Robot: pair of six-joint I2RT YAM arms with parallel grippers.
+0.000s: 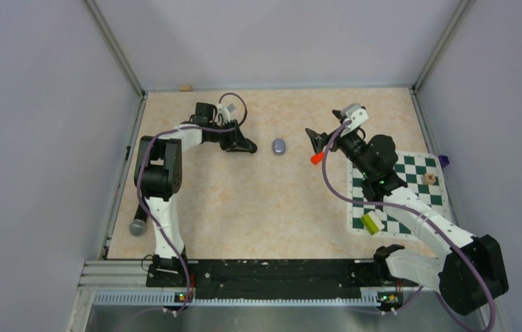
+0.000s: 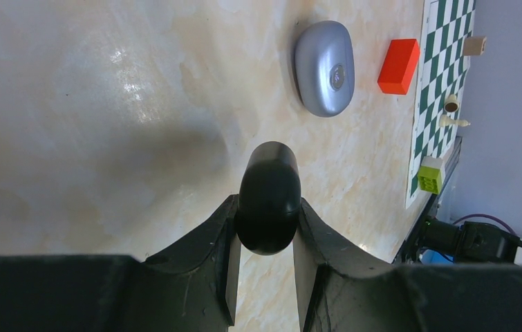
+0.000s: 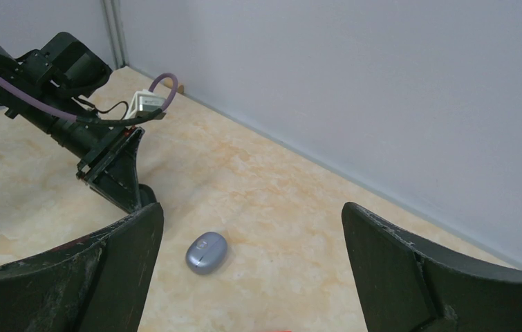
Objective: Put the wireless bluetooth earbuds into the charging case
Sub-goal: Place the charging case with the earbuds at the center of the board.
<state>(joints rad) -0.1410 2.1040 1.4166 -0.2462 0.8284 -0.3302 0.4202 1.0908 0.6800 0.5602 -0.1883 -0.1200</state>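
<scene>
Item 1: charging case (image 1: 279, 146), lilac-grey, lid closed, lying flat on the table (image 1: 244, 207).
Item 2: left gripper (image 2: 268, 211), left of the case and near it, jaws pinching a black rounded piece (image 2: 269, 200). Whether this is a bud or a second case cannot be told.
Item 3: right gripper (image 3: 251, 221), right of the case, jaws spread wide and holding nothing.
Item 4: red block (image 1: 317, 158), right of the case, below the right gripper.
Item 5: chequered mat (image 1: 420, 169), further right of the case, carrying a green block (image 1: 372, 222).
</scene>
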